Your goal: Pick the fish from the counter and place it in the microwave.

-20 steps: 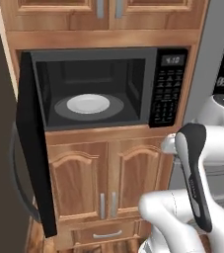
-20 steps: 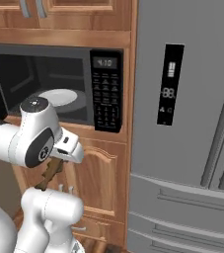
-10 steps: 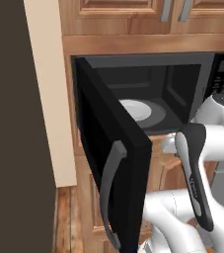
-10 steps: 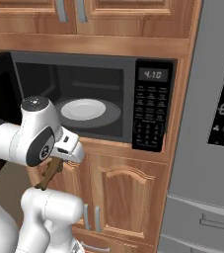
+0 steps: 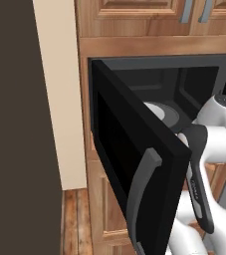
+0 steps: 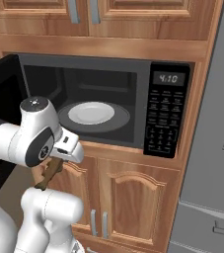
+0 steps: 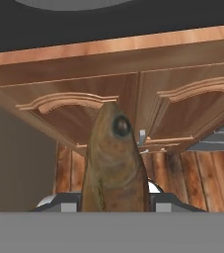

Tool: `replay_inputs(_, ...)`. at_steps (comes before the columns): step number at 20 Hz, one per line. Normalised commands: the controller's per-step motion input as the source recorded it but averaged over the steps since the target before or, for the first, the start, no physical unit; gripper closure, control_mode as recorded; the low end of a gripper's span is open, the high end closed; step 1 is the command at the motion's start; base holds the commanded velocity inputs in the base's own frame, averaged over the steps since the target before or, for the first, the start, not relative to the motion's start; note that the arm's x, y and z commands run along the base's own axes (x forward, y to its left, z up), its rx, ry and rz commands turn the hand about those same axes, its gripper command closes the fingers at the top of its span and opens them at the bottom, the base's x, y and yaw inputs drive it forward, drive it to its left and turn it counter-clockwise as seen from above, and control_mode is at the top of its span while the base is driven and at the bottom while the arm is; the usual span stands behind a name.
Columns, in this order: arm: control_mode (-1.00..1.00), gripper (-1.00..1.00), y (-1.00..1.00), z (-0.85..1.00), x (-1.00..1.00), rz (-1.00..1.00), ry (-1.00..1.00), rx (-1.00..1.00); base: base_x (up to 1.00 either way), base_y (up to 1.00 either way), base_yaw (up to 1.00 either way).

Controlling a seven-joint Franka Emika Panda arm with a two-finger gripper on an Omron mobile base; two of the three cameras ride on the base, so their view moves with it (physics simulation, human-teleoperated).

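Your claw [image 6: 48, 174], clamped on the fish [image 7: 114, 163], hangs below the microwave [image 6: 103, 106] mouth. Above and ahead the cavity is open, with the plate [image 6: 91, 112] inside. The swung-out door [image 5: 134, 164] blocks the left.

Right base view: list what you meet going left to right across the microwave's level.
Open microwave door → robot arm holding the fish → white plate inside the microwave → button panel → grey fridge.
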Motion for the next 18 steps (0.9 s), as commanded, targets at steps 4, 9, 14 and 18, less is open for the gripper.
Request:
replay_inputs(4,1.00,1.00,0.00,0.00,0.00,0.00,0.00,0.00,-0.03,-0.01,0.00)
replay_inputs(9,1.00,1.00,0.00,0.00,0.00,0.00,0.00,0.00,0.00,0.00,0.00)
replay_inputs(14,-1.00,1.00,-0.13,0.16,0.49,0.01,-0.05,0.03,0.00,0.00,0.00)
replay_inputs(18,-1.00,1.00,-0.02,0.31,1.00,0.05,-0.17,0.07,0.00,0.00,0.00)
